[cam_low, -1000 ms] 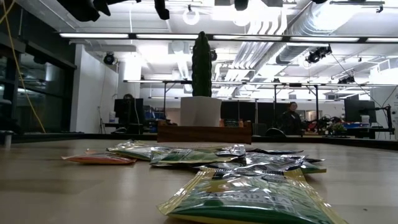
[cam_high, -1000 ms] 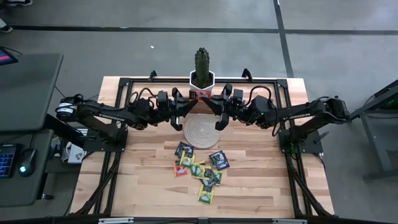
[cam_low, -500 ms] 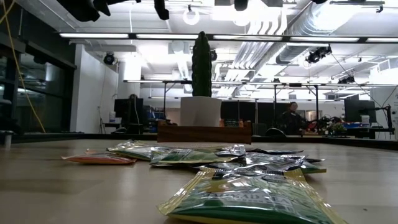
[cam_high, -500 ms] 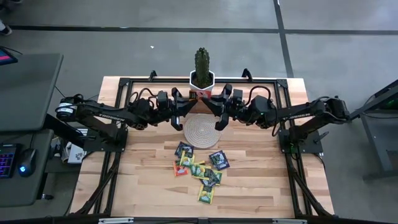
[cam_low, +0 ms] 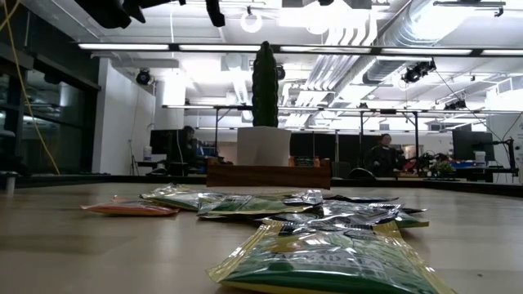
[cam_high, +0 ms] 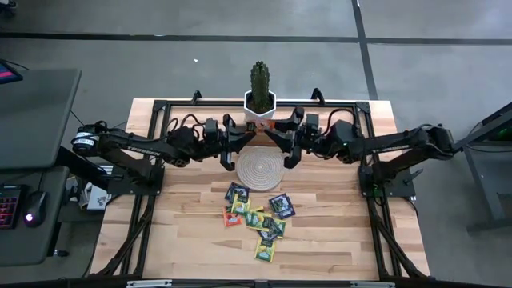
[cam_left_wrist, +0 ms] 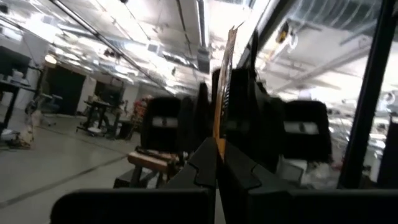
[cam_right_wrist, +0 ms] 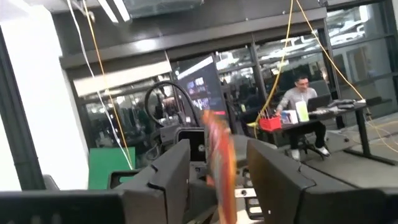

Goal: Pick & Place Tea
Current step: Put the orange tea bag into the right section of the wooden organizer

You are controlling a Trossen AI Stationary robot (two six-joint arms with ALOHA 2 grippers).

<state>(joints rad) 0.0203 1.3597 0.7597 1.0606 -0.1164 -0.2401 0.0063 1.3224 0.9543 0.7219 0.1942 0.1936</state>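
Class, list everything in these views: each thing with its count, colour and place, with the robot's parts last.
flat square tea sachets: roughly ten, mixed colours, heaped near the table's front
round woven mat: one, whitish, table centre
cactus in white pot: one, green, far edge
wooden tray: one, brown, before the pot
orange sachet: one, between both tools
seated person: one, at a desk beyond
left tool: shut on the orange sachet
right tool: open around it
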